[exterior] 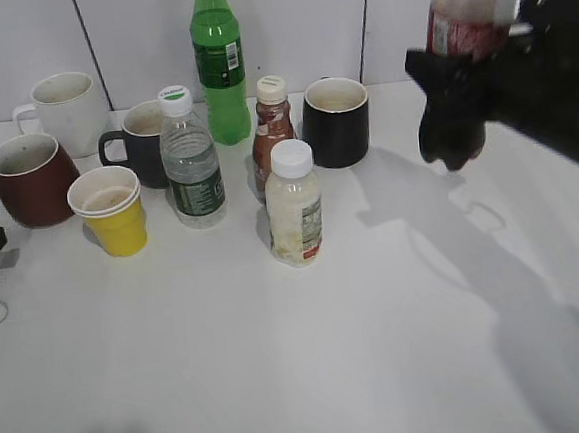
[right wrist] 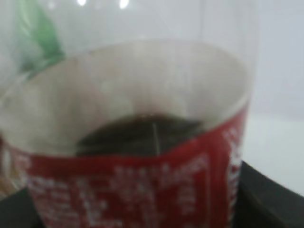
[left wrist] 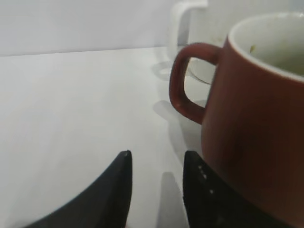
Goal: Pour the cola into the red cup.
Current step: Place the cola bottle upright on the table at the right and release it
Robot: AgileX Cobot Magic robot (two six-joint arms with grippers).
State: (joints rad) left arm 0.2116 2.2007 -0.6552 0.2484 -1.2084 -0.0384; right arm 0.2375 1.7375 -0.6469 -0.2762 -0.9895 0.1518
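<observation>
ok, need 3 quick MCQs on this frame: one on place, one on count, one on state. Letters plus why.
1. Where is the red cup?
A. far left of the table, in front of the white mug
B. right of the black mug
C. behind the green bottle

2. How many capped bottles stand on the table?
A. one
B. three
C. five

3. What is the state of the cola?
A. lying on the table
B. standing among the cups
C. held off the table by the right gripper

Answers:
1 A, it sits at the exterior view's left edge, ahead of the white mug.
2 B, water bottle, brown bottle and milky bottle show caps; the green one's top is cut off.
3 C, the gripper clamps it above the table.
</observation>
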